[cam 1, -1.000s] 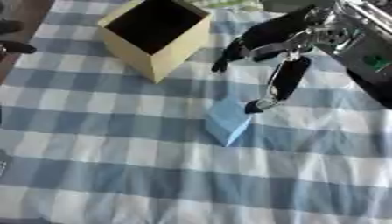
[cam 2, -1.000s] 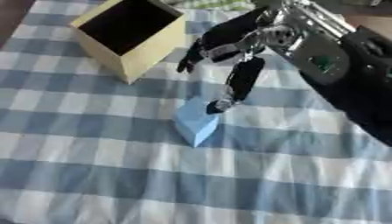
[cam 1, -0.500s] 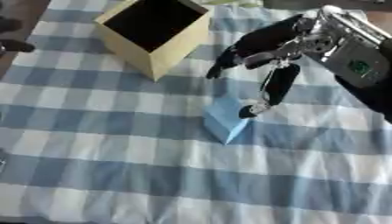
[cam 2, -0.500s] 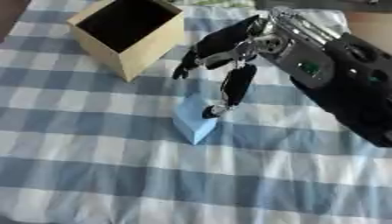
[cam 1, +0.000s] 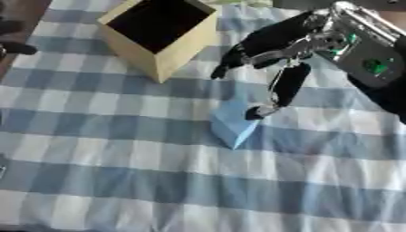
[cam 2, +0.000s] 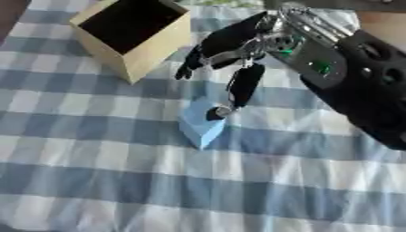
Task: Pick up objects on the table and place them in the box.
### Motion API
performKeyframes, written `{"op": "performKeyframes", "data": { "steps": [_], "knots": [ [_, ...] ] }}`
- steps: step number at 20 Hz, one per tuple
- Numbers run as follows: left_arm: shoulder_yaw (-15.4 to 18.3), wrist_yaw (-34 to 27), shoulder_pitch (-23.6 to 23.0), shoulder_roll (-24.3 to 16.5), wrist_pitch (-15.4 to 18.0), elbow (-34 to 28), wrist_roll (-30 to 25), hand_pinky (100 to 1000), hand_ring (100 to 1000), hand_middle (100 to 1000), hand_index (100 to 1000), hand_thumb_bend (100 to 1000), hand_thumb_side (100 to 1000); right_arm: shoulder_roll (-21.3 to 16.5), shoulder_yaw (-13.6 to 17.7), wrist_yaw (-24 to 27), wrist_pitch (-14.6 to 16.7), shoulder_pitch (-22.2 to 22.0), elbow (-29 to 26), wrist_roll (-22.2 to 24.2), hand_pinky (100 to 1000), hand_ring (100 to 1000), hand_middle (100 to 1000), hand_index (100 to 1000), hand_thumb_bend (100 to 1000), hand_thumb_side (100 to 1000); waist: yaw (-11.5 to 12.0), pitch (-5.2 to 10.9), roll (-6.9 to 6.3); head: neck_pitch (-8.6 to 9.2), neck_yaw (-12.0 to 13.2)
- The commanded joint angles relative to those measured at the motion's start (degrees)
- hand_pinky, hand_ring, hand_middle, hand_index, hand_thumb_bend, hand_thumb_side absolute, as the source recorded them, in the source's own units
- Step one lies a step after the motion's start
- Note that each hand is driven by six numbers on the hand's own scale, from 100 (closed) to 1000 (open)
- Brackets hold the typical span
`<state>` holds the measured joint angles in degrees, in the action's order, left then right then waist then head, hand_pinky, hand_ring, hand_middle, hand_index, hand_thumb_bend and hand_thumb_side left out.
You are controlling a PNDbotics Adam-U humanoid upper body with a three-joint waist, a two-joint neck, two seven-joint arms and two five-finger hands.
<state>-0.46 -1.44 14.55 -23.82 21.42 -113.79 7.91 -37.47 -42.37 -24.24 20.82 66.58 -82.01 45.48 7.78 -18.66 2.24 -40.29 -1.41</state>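
The light is soft and even, bright enough that the white squares of the checked cloth (cam 1: pixel 95 181) look a little washed out. Shadows are faint: a dim patch sits under the blue block (cam 1: pixel 232 123), and the inside of the box (cam 1: pixel 155 22) is nearly black. Both views are soft all over, and the right hand (cam 1: pixel 273 38) is smeared at its edges. No harsh glare shows anywhere.

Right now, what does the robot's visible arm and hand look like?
The left hand's dark fingers show at the left edge, and the right hand shows more fully: black fingers with silvery metal links and a black tip on the thumb. The forearm is black with a silver edge strip and small green marks.
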Motion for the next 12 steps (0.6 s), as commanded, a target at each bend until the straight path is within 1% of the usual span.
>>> {"op": "performKeyframes", "data": {
  "steps": [1, 9, 12],
  "knots": [
    [0.4, 0.1, 0.2, -1.1, -0.1, -0.8, -0.1, 621, 758, 795, 818, 100, 759, -1.8, -0.7, 1.1, 7.5, 1.3, -1.7, 6.5, 881, 915, 849, 1000, 394, 560, -0.1, 1.00, -0.11, -0.44, 0.1],
    [0.4, 0.0, 0.2, -1.0, -0.1, -0.8, -0.2, 621, 758, 795, 813, 100, 761, -1.5, -2.1, 0.1, 8.5, 0.1, -1.4, 6.5, 879, 915, 848, 1000, 386, 562, 0.0, 0.97, -0.24, -0.30, 0.0],
    [0.4, 0.0, 0.2, -0.9, -0.2, -0.8, -0.2, 621, 758, 796, 813, 100, 763, -1.2, -2.3, -0.5, 8.9, -0.2, -1.1, 6.5, 883, 918, 851, 1000, 398, 557, 0.0, 0.90, -0.28, -0.28, -0.1]
  ]
}}
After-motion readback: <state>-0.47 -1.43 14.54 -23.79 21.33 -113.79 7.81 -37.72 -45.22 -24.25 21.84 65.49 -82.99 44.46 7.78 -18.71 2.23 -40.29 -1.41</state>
